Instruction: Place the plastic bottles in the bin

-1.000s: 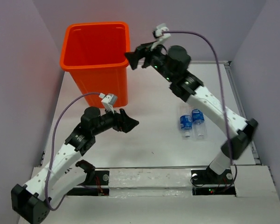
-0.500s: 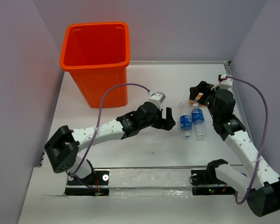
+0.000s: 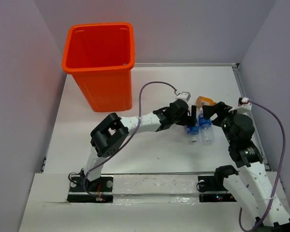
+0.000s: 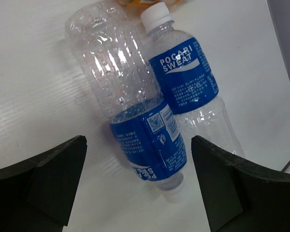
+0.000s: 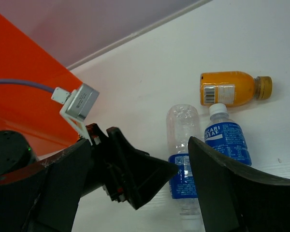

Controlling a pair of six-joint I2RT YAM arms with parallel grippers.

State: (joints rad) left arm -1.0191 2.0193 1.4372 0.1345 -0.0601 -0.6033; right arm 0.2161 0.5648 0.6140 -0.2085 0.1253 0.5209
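Plastic bottles: I count three, all lying down on the table [image 3: 150, 82] right of centre in the overhead view, none of them in the bin.
Pocari Sweat bottle [image 4: 183, 72]: clear with a blue label and a white cap. In the left wrist view the cap points to the top edge of the frame.
Second blue-label bottle [image 4: 147, 145]: clear and crinkled. It lies against the Pocari Sweat bottle but is turned the other way, with its cap toward the bottom of the frame.
Orange bottle [image 5: 227, 88]: on its side, crosswise just past the other two, its brownish cap toward the right edge of the right wrist view. I cannot tell whether it touches the white cap.
Bin [image 3: 106, 89]: bright orange and upright, at the upper left of the overhead view, well apart from the bottles.
Left end effector [image 4: 137, 159]: its fingers stand wide apart, one on each side of the label end of the second blue-label bottle. I see bare table on both sides, so it grips nothing.
Right end effector [image 5: 140, 142]: its fingers are apart and nothing is held between them. In the overhead view it sits just right of the left end effector, near the bottles' upper ends.
Left arm [image 3: 135, 123]: reaches from the lower left across to the bottles, with a purple cable [image 3: 150, 89] looping above it.
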